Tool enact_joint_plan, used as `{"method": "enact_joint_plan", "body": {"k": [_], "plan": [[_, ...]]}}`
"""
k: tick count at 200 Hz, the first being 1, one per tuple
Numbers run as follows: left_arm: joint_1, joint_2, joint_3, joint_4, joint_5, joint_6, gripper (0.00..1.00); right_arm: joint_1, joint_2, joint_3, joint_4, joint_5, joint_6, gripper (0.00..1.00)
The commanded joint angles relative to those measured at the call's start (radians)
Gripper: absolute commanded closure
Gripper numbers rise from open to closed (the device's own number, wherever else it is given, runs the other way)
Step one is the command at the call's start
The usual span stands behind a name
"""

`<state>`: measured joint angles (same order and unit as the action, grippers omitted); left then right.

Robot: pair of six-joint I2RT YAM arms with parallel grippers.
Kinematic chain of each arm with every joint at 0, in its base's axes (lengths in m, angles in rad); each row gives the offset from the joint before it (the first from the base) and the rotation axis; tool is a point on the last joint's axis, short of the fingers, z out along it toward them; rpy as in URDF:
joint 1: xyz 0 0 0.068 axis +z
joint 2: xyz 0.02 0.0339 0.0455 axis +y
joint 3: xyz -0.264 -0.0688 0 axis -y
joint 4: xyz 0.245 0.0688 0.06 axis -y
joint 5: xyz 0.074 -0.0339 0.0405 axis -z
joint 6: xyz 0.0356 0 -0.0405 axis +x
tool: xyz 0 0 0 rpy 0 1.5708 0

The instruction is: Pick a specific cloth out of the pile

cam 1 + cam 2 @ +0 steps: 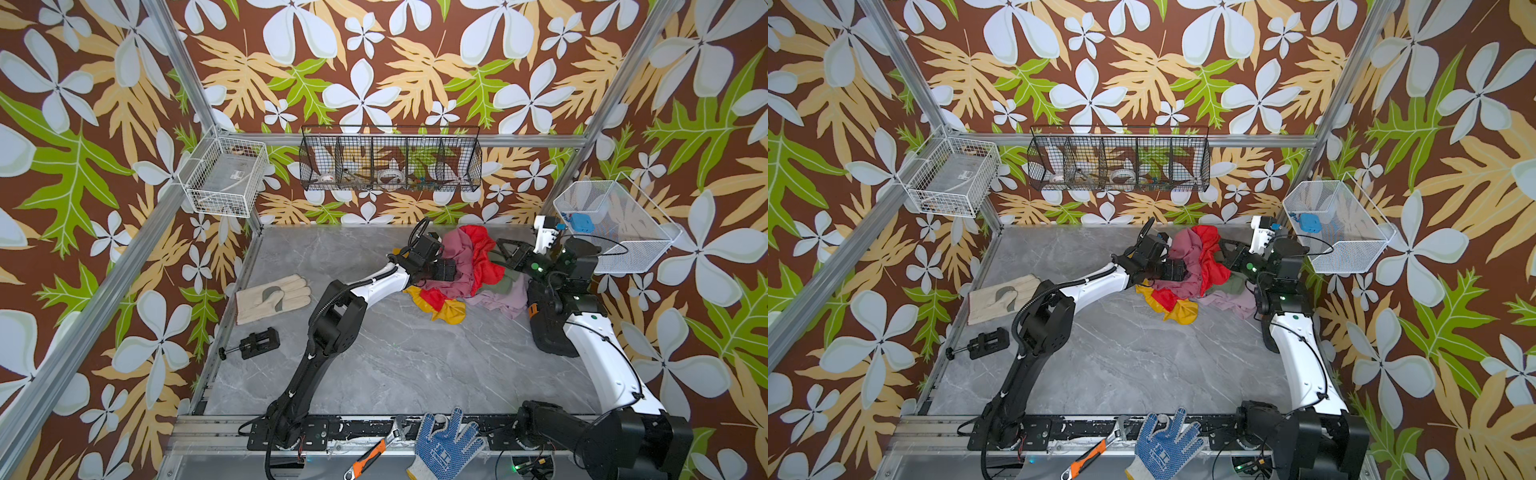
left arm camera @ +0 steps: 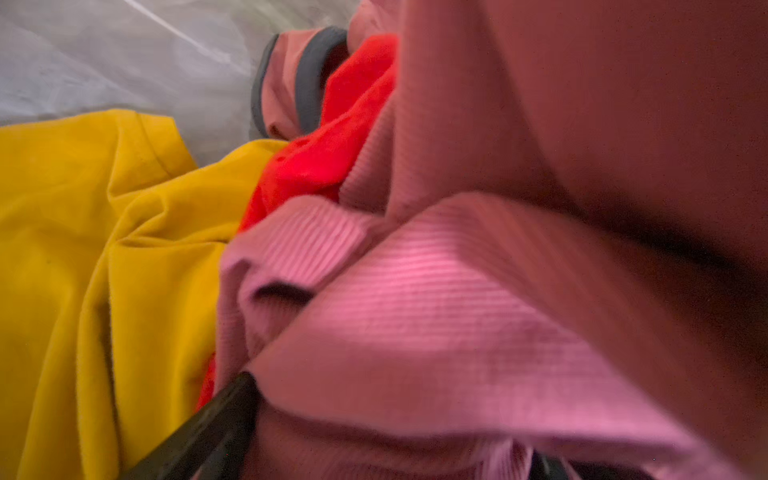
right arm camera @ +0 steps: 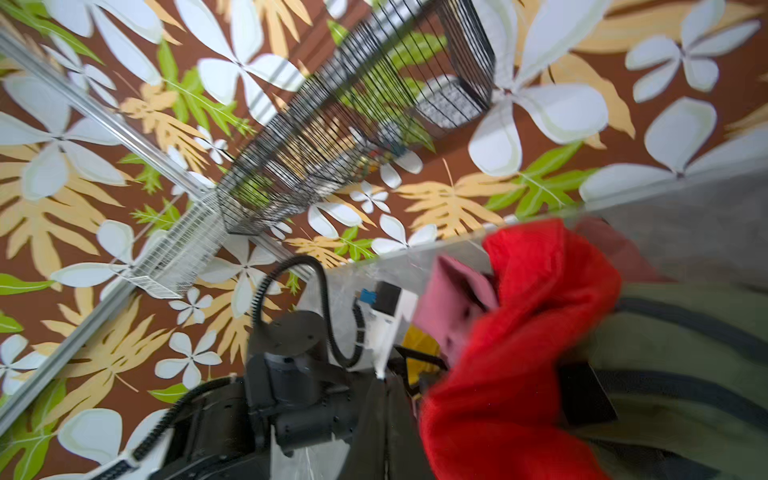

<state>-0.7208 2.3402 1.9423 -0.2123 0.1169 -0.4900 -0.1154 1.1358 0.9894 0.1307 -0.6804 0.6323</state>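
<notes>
The pile (image 1: 494, 291) lies at the back right of the grey table in both top views. The bright red cloth (image 1: 484, 257) (image 1: 1212, 262) runs through its middle, between a dusty pink cloth (image 1: 457, 249) and olive fabric (image 3: 685, 332). My left gripper (image 1: 451, 268) (image 2: 382, 449) is open and pushed into the pink cloth, which drapes between its fingers (image 2: 216, 428). Red (image 2: 332, 137) and mustard yellow (image 2: 104, 249) show past it. My right gripper (image 1: 500, 251) (image 3: 385, 382) is shut, nothing showing between its fingers, with the red cloth (image 3: 528, 332) right beside it.
A cream work glove (image 1: 272, 297) and a black vise (image 1: 257, 343) lie at the table's left. A blue dotted glove (image 1: 446, 444) and an orange-handled wrench (image 1: 374, 451) rest on the front rail. Wire baskets hang at back left (image 1: 226, 176), back middle (image 1: 390, 158) and right (image 1: 611, 226).
</notes>
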Motion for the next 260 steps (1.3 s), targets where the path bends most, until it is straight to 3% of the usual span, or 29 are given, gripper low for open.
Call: {"method": "enact_joint_plan", "body": {"k": [1,32,46,70,82,101,122,181,219,239,260], "plan": [[0.004,0.011,0.001,-0.045,-0.013,0.012,0.03,0.001,-0.027,0.03,0.087,0.009,0.035,1.0],[0.004,0.011,0.003,-0.053,-0.032,0.019,0.03,0.001,-0.044,0.092,0.075,0.028,0.033,1.0],[0.004,0.006,0.0,-0.053,-0.037,0.02,0.03,0.002,-0.028,0.144,-0.102,0.075,-0.066,1.0],[0.006,-0.002,0.001,-0.054,-0.039,0.022,0.03,0.0,-0.018,0.121,-0.358,0.29,-0.216,0.71],[0.007,-0.005,0.0,-0.054,-0.036,0.025,0.03,-0.006,-0.016,0.064,-0.39,0.348,-0.257,0.47],[0.007,-0.011,-0.004,-0.054,-0.033,0.03,0.02,-0.015,-0.002,-0.014,-0.386,0.394,-0.29,0.34],[0.007,-0.018,-0.014,-0.053,-0.031,0.034,0.02,-0.017,0.041,-0.062,-0.381,0.437,-0.313,0.09],[0.008,-0.033,-0.046,-0.049,-0.028,0.037,0.02,-0.027,0.133,-0.161,-0.301,0.505,-0.344,0.05],[0.008,-0.028,-0.042,-0.042,-0.007,0.036,0.02,-0.027,0.196,-0.202,-0.088,0.337,-0.239,0.07],[0.009,-0.026,-0.042,-0.041,-0.005,0.037,0.02,-0.023,0.243,-0.188,-0.011,0.266,-0.204,0.13],[0.009,-0.026,-0.045,-0.039,-0.005,0.037,0.02,-0.024,0.296,-0.158,0.008,0.212,-0.199,0.3]]}}
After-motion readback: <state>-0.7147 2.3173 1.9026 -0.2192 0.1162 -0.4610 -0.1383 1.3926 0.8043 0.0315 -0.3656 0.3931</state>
